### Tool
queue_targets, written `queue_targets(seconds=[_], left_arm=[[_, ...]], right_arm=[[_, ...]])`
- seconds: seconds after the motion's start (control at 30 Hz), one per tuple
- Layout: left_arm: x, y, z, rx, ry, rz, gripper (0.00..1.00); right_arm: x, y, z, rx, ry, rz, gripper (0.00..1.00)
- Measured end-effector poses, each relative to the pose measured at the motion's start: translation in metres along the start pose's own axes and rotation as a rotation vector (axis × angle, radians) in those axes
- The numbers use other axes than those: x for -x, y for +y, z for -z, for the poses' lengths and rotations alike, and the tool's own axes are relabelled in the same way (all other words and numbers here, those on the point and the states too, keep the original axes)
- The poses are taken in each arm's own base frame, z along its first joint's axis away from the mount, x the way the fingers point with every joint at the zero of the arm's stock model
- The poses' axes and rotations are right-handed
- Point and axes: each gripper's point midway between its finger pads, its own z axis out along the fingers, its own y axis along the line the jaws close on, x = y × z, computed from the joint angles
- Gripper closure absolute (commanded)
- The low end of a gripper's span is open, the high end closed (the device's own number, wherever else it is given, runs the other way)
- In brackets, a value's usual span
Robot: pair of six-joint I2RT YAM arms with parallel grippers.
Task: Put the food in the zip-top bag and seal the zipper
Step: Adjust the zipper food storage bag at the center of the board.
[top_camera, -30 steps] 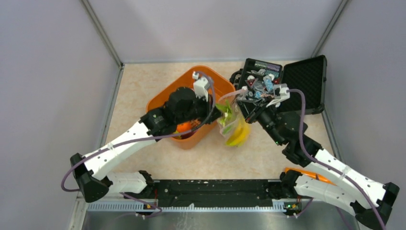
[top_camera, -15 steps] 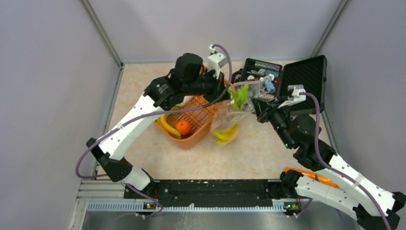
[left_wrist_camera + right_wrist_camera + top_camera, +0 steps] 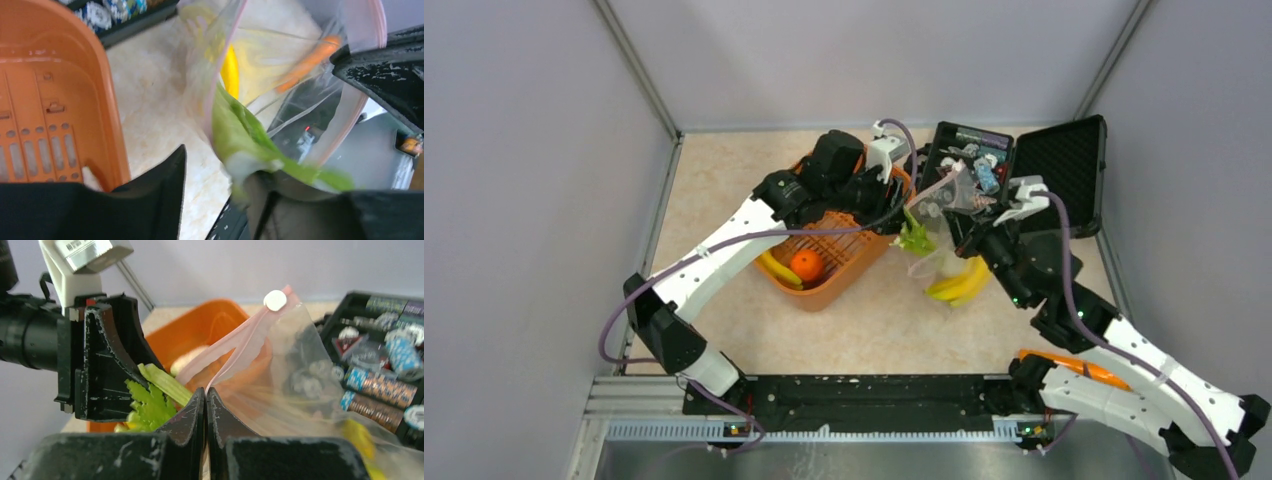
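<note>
My right gripper (image 3: 954, 222) (image 3: 206, 390) is shut on the mouth edge of the clear zip-top bag (image 3: 944, 255) (image 3: 300, 370) and holds it up. The pinkish zipper (image 3: 240, 340) runs up from the jaws. Yellow bananas (image 3: 961, 283) (image 3: 230, 70) lie inside the bag. My left gripper (image 3: 902, 205) (image 3: 220, 162) is at the bag's mouth, jaws apart. The green stalks (image 3: 914, 238) (image 3: 240, 130) (image 3: 150, 400) rest against one finger, half inside the bag. A round orange (image 3: 805, 264) and a banana (image 3: 774, 268) lie in the basket. The eggplant is out of view.
The orange slotted basket (image 3: 824, 298) (image 3: 55, 90) stands left of the bag, under my left arm. The open black case (image 3: 1059, 165) of trinkets stands right behind the bag. An orange object (image 3: 1074, 368) lies by the right arm's base.
My left gripper stayed at the bag's mouth with the green stalks and began to open. The bag and its bananas swung right.
</note>
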Motion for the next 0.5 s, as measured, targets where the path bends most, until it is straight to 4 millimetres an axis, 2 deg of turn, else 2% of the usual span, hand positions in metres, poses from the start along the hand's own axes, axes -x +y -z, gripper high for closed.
queue_targets(seconds=[0.07, 0.17, 0.23, 0.37, 0.5], left_arm=[[-0.016, 0.010, -0.009, 0.007, 0.035, 0.034, 0.45], [-0.044, 0.028, -0.016, 0.033, 0.097, 0.095, 0.27], [-0.055, 0.037, -0.017, 0.044, 0.123, 0.123, 0.19], [-0.056, 0.048, -0.001, 0.078, 0.108, 0.129, 0.10], [-0.039, 0.043, 0.038, 0.118, 0.029, 0.067, 0.02]], right_arm=[[-0.025, -0.004, -0.004, -0.017, 0.055, -0.013, 1.00], [-0.068, -0.016, -0.003, -0.051, 0.136, -0.042, 1.00], [-0.083, -0.020, -0.001, -0.066, 0.167, -0.058, 1.00], [-0.082, -0.018, -0.003, -0.065, 0.157, -0.098, 1.00], [-0.081, -0.015, -0.006, -0.058, 0.149, -0.109, 1.00]])
